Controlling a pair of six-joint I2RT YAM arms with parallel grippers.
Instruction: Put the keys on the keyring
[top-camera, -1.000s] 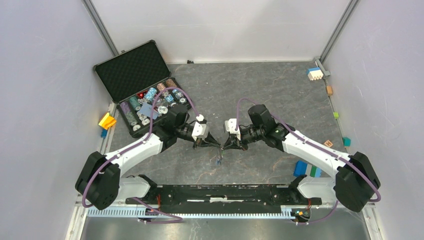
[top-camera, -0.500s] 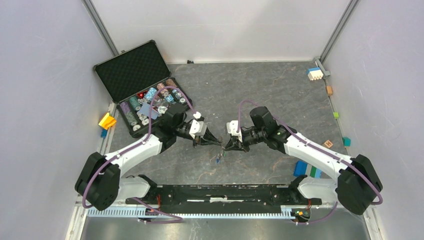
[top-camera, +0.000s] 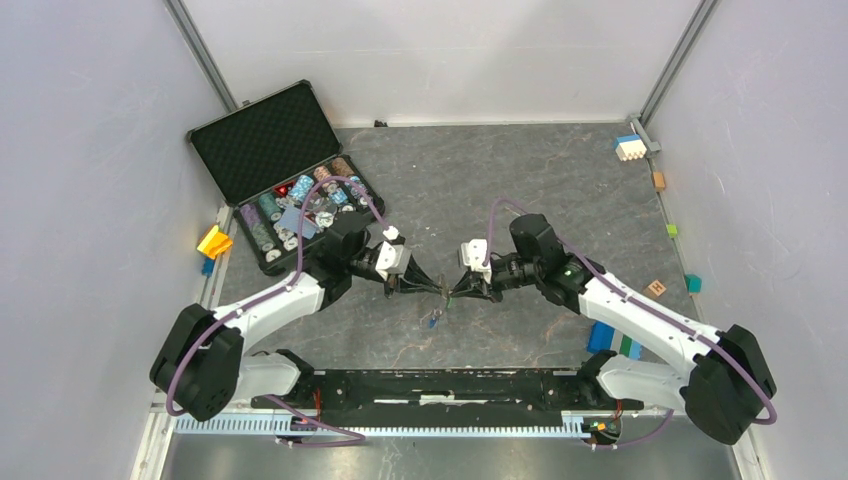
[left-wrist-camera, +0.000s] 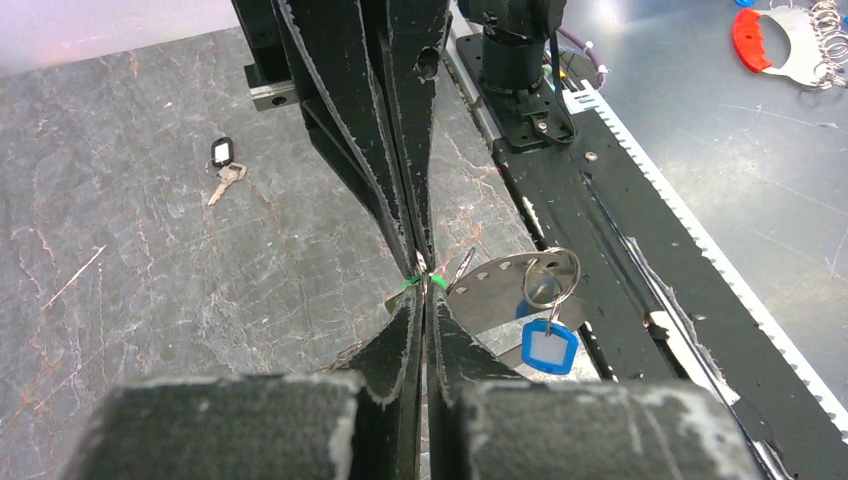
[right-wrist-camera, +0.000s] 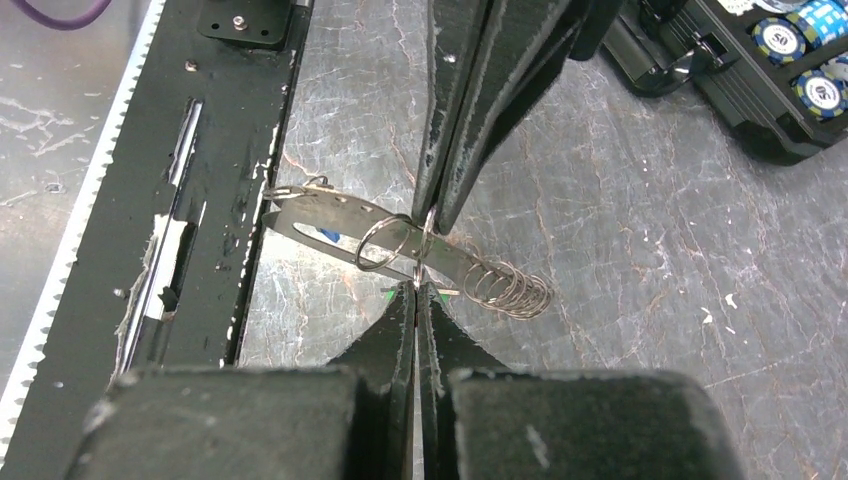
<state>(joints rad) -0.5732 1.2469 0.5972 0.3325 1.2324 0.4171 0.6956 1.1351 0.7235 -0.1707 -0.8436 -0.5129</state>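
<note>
Both grippers meet tip to tip over the middle of the table. My left gripper (top-camera: 432, 287) (left-wrist-camera: 421, 288) is shut on the keyring (right-wrist-camera: 330, 215) (left-wrist-camera: 500, 290), a curved metal strip ending in a wire coil (right-wrist-camera: 510, 290). The right gripper (top-camera: 455, 292) (right-wrist-camera: 416, 290) is shut on the green-tagged key (right-wrist-camera: 441, 295), of which only green slivers show at its tips. A small ring carries the blue-tagged key (left-wrist-camera: 548, 347) (top-camera: 432, 320), which hangs from the strip. On the table further back lies the black-tagged key (left-wrist-camera: 223, 165).
An open black case (top-camera: 262, 140) of poker chips stands at the back left. Toy blocks lie along the right edge (top-camera: 628, 148) (top-camera: 612, 337), and a yellow one (top-camera: 213, 241) at the left. The black base rail (top-camera: 440, 385) runs along the near edge.
Both wrists have swung slightly apart while the fingertips stay together at the same spot. Both grips are unchanged, and the blue-tagged key still hangs below.
</note>
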